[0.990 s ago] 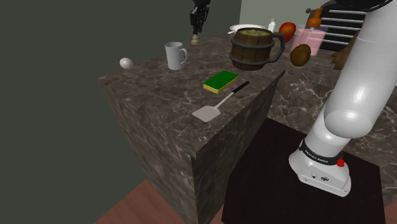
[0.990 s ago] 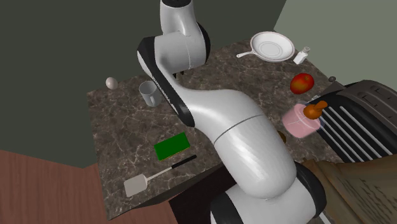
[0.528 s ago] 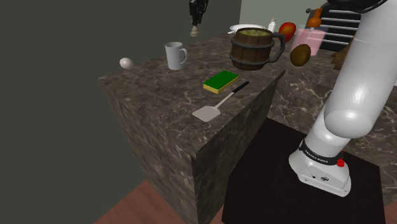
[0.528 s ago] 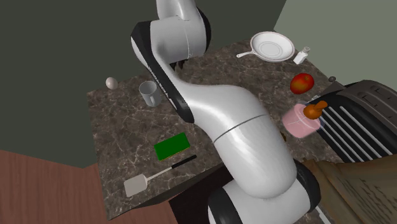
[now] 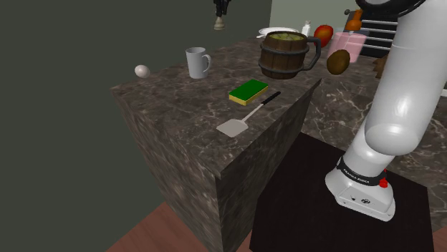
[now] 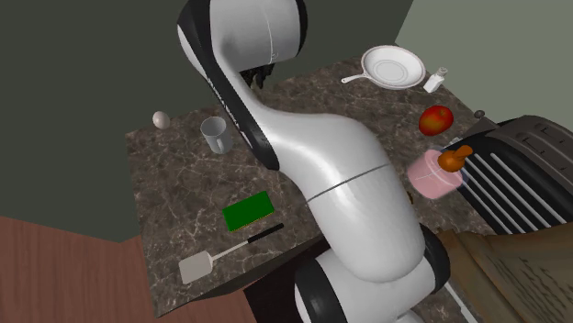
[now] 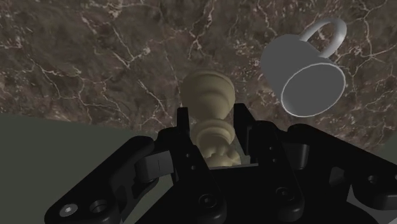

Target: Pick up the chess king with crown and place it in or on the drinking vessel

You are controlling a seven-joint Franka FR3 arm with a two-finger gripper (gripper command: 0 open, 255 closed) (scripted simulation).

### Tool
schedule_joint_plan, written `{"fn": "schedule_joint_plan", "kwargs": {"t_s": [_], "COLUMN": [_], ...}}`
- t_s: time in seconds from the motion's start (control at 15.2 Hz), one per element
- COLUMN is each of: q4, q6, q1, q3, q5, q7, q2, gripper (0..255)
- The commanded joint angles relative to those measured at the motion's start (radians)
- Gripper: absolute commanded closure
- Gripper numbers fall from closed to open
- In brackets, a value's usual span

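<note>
Higher above the pale mug (image 7: 305, 76) than a second ago, the cream chess king (image 7: 208, 95) is being carried, clamped between the jaws over the counter (image 7: 95, 57).

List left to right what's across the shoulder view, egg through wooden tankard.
egg → white mug → chess king held up in the tool → green sponge → wooden tankard
</note>
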Motion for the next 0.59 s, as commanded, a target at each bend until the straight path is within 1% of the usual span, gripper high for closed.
{"fn": "schedule_joint_plan", "kwargs": {"t_s": [0.0,0.33,0.53], "q4": [0.059,0.236,0.384], "q6": [-0.037,-0.144,-0.227], "q1": [-0.001,-0.006,-0.012], "q3": [0.0,-0.001,-0.001], "q5": [0.002,0.008,0.014], "q7": [0.001,0.002,0.003], "q2": [0.023,0.092,0.157], "gripper": [255,255,255]}}
